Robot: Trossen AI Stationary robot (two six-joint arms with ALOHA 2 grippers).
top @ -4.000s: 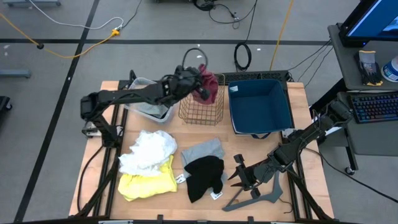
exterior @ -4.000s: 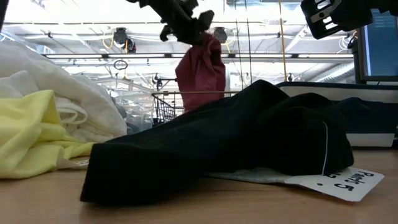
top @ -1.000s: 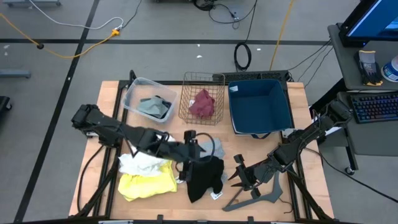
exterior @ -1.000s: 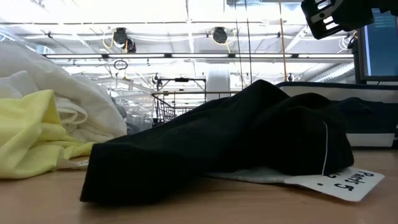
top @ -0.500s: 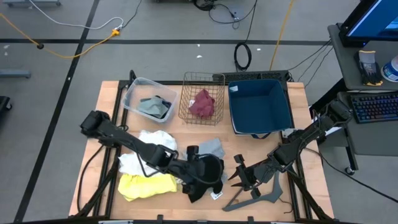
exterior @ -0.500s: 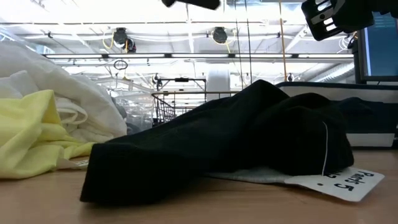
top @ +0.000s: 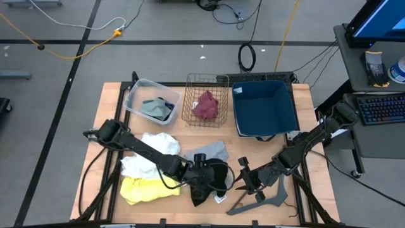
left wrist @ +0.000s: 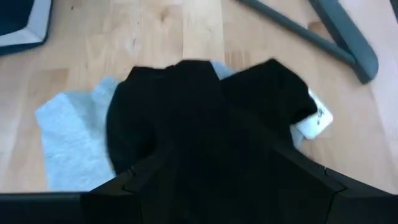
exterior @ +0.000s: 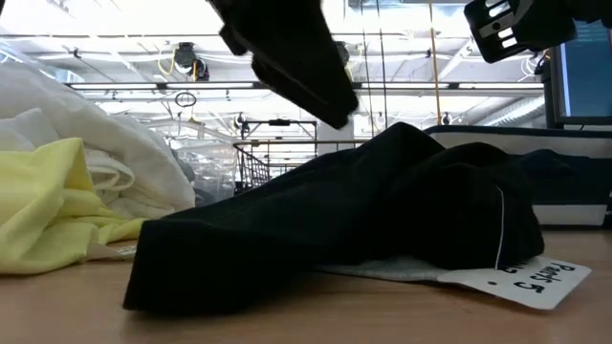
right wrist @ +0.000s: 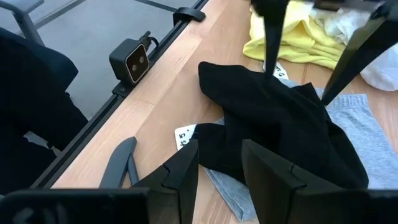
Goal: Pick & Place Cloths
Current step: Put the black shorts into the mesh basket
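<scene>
A black cloth (top: pixel 212 183) lies crumpled on the table's near middle, partly over a light grey cloth (top: pixel 214 151). My left gripper (right wrist: pixel 298 84) hangs open just above the black cloth (exterior: pixel 382 210), one finger toward each side of its hump. White (top: pixel 149 155) and yellow (top: pixel 149 188) cloths lie heaped to its left. A maroon cloth (top: pixel 204 104) lies in the wire basket, and a blue-grey cloth (top: pixel 155 109) in the clear bin. My right gripper (right wrist: pixel 221 162) waits open at the near right, pointing at the black cloth.
A grey clothes hanger (top: pixel 262 199) lies by the near edge, beside my right gripper. A blue bin (top: pixel 264 107) stands at the far right, next to the wire basket (top: pixel 190 114) and the clear bin (top: pixel 136 95). A white tag (exterior: pixel 521 277) sticks out from the black cloth.
My left gripper has moved toward the table's near edge and a little to the right, and has come down over the black cloth. It has entered the low view from above. The maroon cloth has gone down into the wire basket; the other cloths have not moved.
</scene>
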